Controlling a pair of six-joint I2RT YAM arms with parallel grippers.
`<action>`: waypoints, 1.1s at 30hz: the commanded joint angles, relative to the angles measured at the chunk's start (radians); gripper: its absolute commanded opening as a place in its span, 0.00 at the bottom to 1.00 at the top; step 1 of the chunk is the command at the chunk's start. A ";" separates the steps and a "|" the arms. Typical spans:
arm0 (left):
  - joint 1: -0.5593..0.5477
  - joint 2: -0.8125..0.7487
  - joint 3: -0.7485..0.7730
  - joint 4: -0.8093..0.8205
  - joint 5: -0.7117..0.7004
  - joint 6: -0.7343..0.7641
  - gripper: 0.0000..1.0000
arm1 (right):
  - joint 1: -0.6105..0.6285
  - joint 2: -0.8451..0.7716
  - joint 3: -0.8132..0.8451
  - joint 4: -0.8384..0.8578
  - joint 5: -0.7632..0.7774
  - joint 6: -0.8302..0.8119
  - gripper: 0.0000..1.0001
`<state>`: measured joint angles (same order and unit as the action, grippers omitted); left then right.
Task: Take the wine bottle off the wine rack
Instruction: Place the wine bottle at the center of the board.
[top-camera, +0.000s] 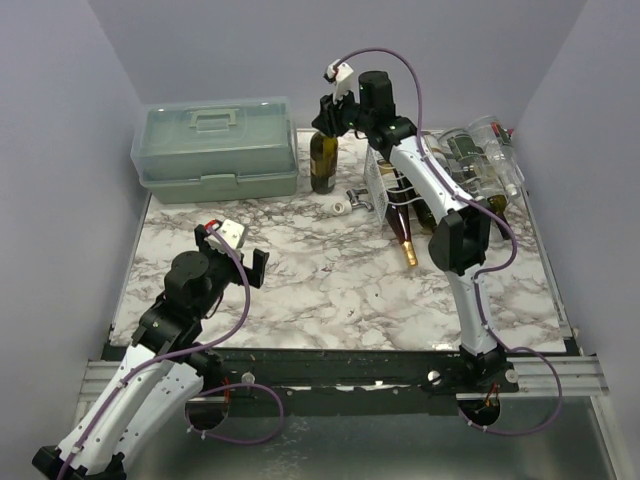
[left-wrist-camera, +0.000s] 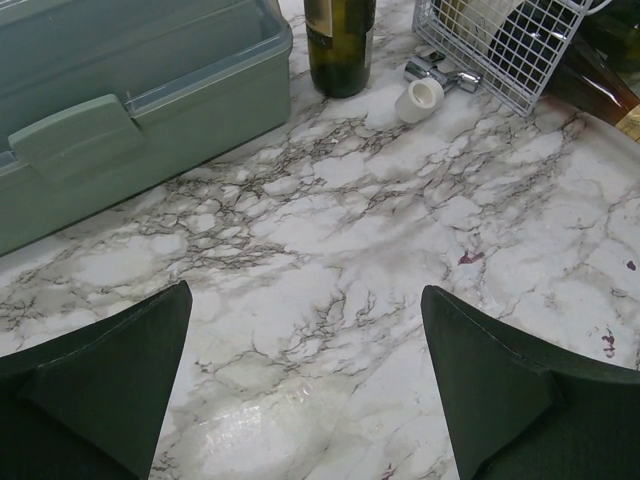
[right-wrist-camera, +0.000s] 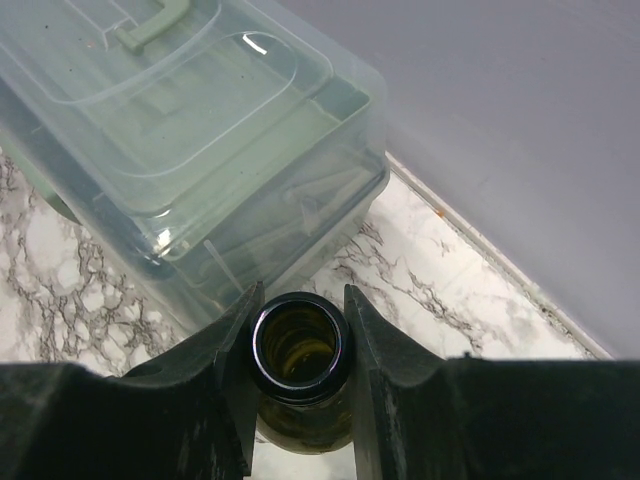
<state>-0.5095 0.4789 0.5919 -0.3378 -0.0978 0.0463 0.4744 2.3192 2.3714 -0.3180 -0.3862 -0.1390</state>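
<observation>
A dark green wine bottle stands upright with its base on the marble, between the toolbox and the white wire wine rack. My right gripper is shut on its neck from the side. In the right wrist view both fingers press the bottle's open mouth from either side, at the right gripper. The bottle and a corner of the rack show at the top of the left wrist view. My left gripper hangs open over bare marble at the near left, with nothing between the left gripper's fingers.
A pale green toolbox sits at the back left, close to the bottle. The rack holds a brown bottle with a gold cap and clear bottles behind. A small white cap and a metal fitting lie before the rack.
</observation>
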 joint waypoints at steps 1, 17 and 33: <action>0.010 -0.002 -0.010 0.017 0.008 0.007 0.99 | 0.014 0.006 0.051 0.108 0.037 -0.004 0.16; 0.012 -0.007 -0.010 0.017 0.030 0.006 0.99 | 0.015 -0.033 -0.007 0.104 0.068 -0.014 0.73; 0.016 -0.045 -0.012 0.014 0.057 0.003 0.99 | 0.015 -0.263 -0.178 0.037 -0.022 0.032 1.00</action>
<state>-0.5003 0.4515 0.5915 -0.3378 -0.0723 0.0460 0.4831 2.1666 2.2482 -0.2512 -0.3542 -0.1341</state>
